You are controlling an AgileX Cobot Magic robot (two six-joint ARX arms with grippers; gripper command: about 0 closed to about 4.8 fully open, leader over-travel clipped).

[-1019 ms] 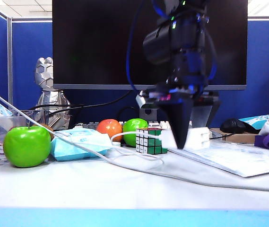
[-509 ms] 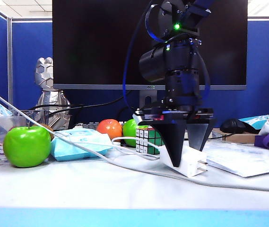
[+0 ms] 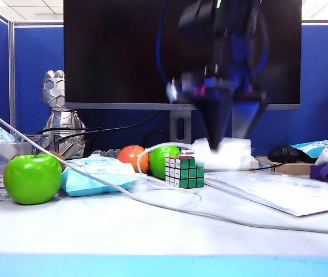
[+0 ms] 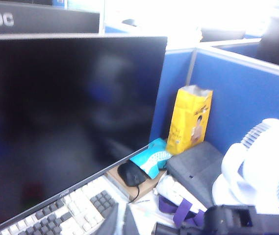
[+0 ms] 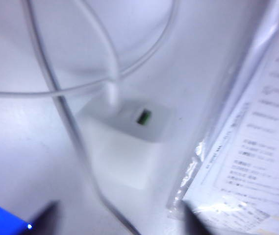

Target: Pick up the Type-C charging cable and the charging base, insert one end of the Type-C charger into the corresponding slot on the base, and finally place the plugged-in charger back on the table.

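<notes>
1. Blue partition walls and a dark monitor (image 3: 123,52) stand behind the white table (image 3: 94,231).
2. My right pincer (image 3: 231,124) hangs blurred in front of the monitor, pointing down, its jaws spread.
3. From its wrist, both tips hold the base (image 5: 124,147) up off the table beside a plastic-sleeved sheet (image 5: 257,147).
4. The cable (image 5: 112,93) is plugged into the base, next to a green slot.
5. From the front, the base shows just right of the cube (image 3: 184,171).
6. My left pincer (image 4: 124,224) is pressed together and empty, up facing the monitor.
</notes>
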